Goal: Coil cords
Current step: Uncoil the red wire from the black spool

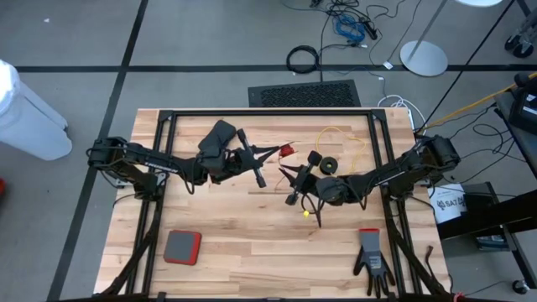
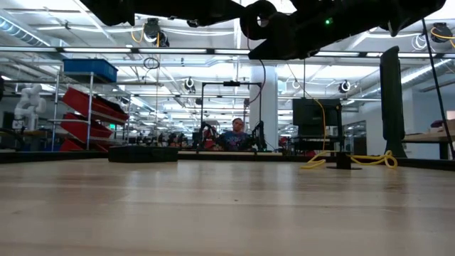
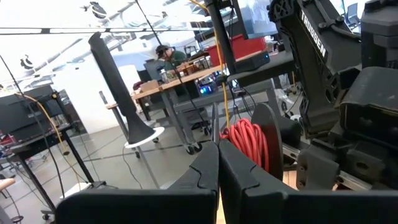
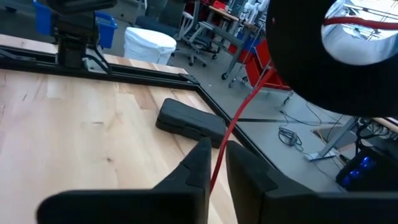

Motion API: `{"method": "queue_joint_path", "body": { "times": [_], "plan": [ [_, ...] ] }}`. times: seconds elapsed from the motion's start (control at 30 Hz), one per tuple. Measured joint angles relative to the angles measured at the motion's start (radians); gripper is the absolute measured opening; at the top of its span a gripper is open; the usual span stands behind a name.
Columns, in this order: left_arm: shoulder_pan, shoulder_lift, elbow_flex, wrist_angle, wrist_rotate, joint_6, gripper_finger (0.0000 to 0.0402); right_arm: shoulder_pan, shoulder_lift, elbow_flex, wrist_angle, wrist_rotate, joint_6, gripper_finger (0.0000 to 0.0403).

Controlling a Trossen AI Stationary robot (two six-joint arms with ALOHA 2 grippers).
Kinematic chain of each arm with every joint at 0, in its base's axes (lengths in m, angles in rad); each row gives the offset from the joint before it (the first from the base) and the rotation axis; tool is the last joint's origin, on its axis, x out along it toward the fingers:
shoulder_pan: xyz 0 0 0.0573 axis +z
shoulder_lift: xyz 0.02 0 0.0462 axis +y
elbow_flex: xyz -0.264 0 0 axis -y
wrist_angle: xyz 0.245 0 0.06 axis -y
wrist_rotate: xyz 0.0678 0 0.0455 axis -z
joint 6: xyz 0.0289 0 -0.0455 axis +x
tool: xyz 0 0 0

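Pad (image 1: 181,247), red and grey, sits at the lower left of the table (image 1: 235,226) in the high view. We see the left gripper (image 1: 258,174) left of centre, its fingers (image 3: 202,171) pressed tight together. The red cord (image 4: 239,118) is mid-table, partly wound in a coil (image 3: 245,140), and one strand runs right through the right gripper (image 1: 294,191); we can't tell if it's pinched. The yellow cord (image 1: 336,132) loops at upper right beside its black reel (image 1: 329,165). A black glove (image 1: 372,260) lies at the lower right.
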Motion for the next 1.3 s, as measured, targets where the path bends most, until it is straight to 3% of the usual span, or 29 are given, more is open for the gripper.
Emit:
{"method": "queue_joint_path", "body": {
  "times": [0.4,0.57,0.67,0.8,0.93,1.1,1.17,1.3],
  "plan": [
    [0.004,0.0,0.0,-0.022,0.0,-0.007,0.0,-0.005,0.0,0.0,-0.001,-0.043,-0.001,0.0001],
    [0.028,0.023,0.0,-0.094,-0.078,0.068,0.0,0.014,0.0,0.0,0.033,-0.068,-0.041,0.0001],
    [0.036,0.03,0.0,-0.134,-0.099,0.081,0.0,0.048,0.0,0.0,0.061,0.022,-0.104,0.0001],
    [0.035,0.031,0.0,-0.155,-0.111,0.083,0.0,0.088,-0.009,0.001,0.039,0.246,-0.158,0.0],
    [0.035,0.031,0.0,-0.137,-0.112,0.084,0.0,0.1,-0.047,0.001,-0.129,0.342,-0.062,0.0],
    [0.035,0.031,0.0,-0.111,-0.112,0.083,0.0,0.097,-0.082,0.001,-0.381,0.276,0.207,0.0],
    [0.035,0.031,0.0,-0.089,-0.112,0.083,0.0,0.09,-0.084,0.001,-0.429,0.185,0.279,0.0],
    [0.041,0.031,0.0,-0.049,-0.112,0.083,0.0,0.086,-0.084,0.001,-0.416,-0.028,0.275,0.0]
  ]
}}
